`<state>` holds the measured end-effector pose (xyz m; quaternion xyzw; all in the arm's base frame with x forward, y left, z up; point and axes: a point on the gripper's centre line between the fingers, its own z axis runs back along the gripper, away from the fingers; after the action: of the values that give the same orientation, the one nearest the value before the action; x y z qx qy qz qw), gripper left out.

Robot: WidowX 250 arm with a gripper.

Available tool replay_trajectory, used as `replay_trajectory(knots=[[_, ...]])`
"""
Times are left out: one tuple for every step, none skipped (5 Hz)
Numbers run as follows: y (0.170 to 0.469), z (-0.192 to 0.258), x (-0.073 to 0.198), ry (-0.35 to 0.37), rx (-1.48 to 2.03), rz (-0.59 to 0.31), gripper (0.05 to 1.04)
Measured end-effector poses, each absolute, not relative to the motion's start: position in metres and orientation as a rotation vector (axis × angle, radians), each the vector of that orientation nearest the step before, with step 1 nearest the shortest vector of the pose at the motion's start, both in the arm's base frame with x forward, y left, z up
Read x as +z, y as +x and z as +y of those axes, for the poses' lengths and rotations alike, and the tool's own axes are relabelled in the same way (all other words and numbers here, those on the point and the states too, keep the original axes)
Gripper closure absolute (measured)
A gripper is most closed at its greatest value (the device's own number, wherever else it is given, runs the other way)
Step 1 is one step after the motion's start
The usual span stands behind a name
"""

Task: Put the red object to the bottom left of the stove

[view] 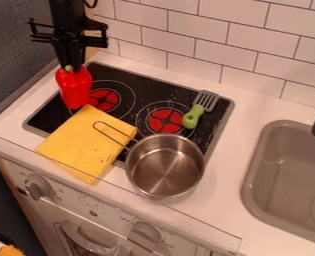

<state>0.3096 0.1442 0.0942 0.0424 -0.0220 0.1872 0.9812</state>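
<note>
Steel pot [165,169] straddles the stove's [143,86] edge; the gripper [70,65] holds red pepper [75,89].

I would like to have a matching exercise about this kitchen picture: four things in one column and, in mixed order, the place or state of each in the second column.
Things
1. red pepper
2. yellow cloth
3. metal pot
4. spatula

Places or states
A. without lid, its wire handle reaching over the cloth
B. green-handled, near the right edge of the stove
C. upright, its top at the hand
D. folded, across the stove's front edge

Right pairs: 1-C, 2-D, 3-A, 4-B
</note>
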Motion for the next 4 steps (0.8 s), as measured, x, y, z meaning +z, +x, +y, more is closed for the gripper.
replay_trajectory(knots=[[0.301, 0.162, 0.092, 0.089, 0.431, -0.035, 1.000], [0.295, 0.170, 0.080, 0.078, 0.449, 0.005, 1.001], [0.294, 0.174, 0.077, 0.076, 0.460, 0.015, 1.001], [0.293, 0.177, 0.077, 0.075, 0.460, 0.020, 1.000]])
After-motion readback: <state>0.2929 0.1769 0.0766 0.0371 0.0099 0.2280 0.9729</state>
